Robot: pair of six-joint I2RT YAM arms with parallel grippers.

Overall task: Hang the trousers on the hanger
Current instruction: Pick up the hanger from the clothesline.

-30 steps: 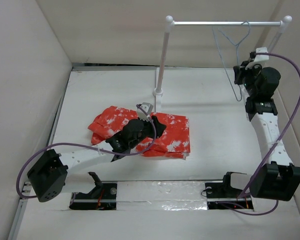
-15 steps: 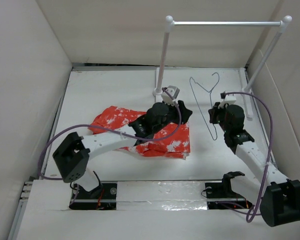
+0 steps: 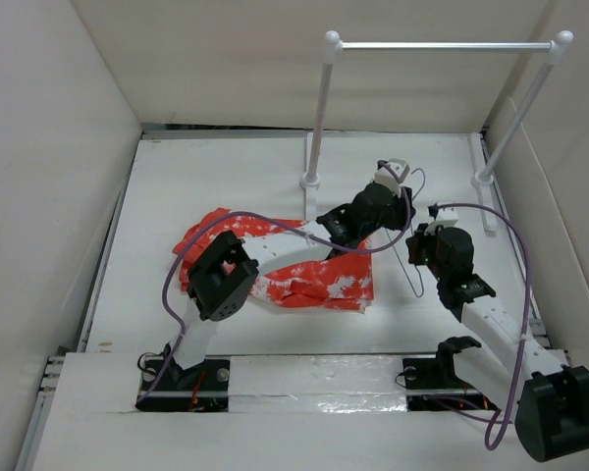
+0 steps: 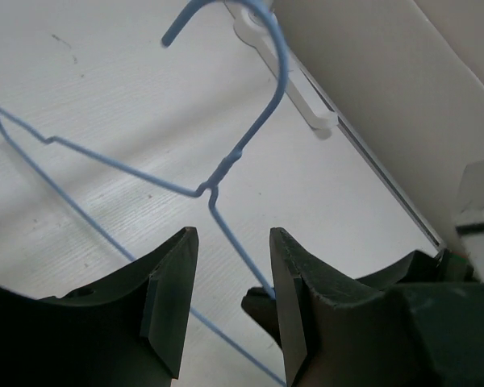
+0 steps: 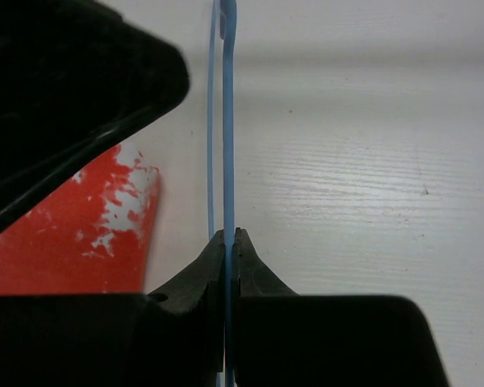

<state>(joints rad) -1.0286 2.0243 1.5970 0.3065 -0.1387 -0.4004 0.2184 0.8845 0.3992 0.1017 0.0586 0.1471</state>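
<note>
The red-orange trousers (image 3: 319, 282) lie folded on the table, left of centre, and show at the left edge of the right wrist view (image 5: 64, 234). The pale blue wire hanger (image 3: 413, 287) is held low over the table to the right of them. My right gripper (image 3: 420, 245) is shut on the hanger's wire (image 5: 228, 161). My left gripper (image 3: 402, 214) is open, with its jaws either side of the hanger's wire (image 4: 226, 230) just below the twisted neck, not touching it. The hook (image 4: 266, 48) points away from it.
The white two-pole rail stand (image 3: 319, 118) with its metal crossbar (image 3: 442, 45) stands at the back, and nothing hangs on it. White walls close in the table at the left, back and right. The left arm reaches across over the trousers.
The right arm took the hanger off the rail and lowered it to the table beside the trousers. The left arm swung from over the trousers rightward to the hanger.
</note>
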